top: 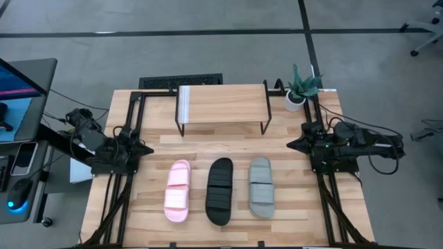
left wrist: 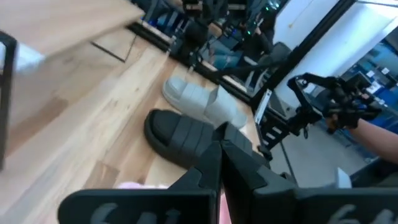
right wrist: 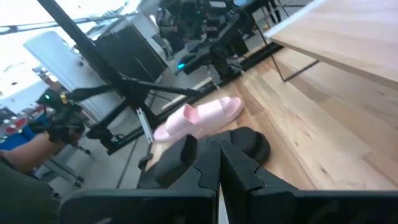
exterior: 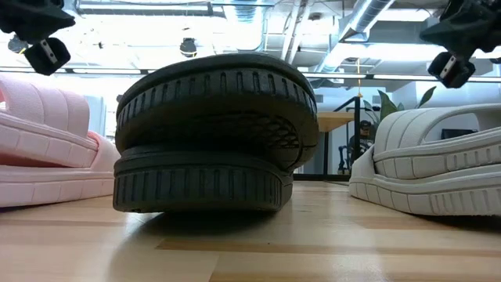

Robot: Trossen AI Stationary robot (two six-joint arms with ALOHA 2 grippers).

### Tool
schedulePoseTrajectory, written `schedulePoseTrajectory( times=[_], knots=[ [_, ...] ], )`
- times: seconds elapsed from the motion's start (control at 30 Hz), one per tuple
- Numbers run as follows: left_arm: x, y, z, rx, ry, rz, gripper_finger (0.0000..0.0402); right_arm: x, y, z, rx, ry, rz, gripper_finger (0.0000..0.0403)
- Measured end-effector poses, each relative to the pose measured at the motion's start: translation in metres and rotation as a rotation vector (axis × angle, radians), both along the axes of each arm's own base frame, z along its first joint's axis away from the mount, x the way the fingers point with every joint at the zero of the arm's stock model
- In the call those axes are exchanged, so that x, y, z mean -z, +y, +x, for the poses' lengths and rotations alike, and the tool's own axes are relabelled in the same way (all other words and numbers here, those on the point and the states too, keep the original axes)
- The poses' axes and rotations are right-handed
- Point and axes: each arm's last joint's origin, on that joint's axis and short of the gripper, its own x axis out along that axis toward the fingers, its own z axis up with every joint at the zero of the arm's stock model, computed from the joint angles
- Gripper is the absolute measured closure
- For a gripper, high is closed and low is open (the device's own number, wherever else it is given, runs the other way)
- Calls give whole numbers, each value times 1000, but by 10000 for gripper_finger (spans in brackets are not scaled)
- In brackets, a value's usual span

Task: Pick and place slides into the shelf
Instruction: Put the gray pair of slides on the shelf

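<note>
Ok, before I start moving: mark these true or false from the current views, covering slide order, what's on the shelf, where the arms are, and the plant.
1. The black slide lies between the pink slide and the grey slide. True.
2. One slide already sits on the shelf. False: its top is bare and all three slides lie on the table.
3. The left gripper holds the pink slide. False: it is shut on nothing, at the table's left edge.
4. The right gripper is shut, at the table's right edge. True.
5. A potted plant stands on the shelf. False: it stands on the table beside it.
</note>
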Motion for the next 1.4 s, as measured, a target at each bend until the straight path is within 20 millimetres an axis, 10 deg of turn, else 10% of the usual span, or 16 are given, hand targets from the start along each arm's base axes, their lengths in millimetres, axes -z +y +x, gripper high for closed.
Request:
schedulePoseTrajectory(
  times=[0.63, 1.4],
  knots=[
    [60, -21, 20, 20, 140, -190, 401, 10, 3, 0, -44, 131, 231, 403],
    [62, -22, 21, 21, 163, -271, 401, 50, 5, -4, 47, 494, 616, 364]
  ],
)
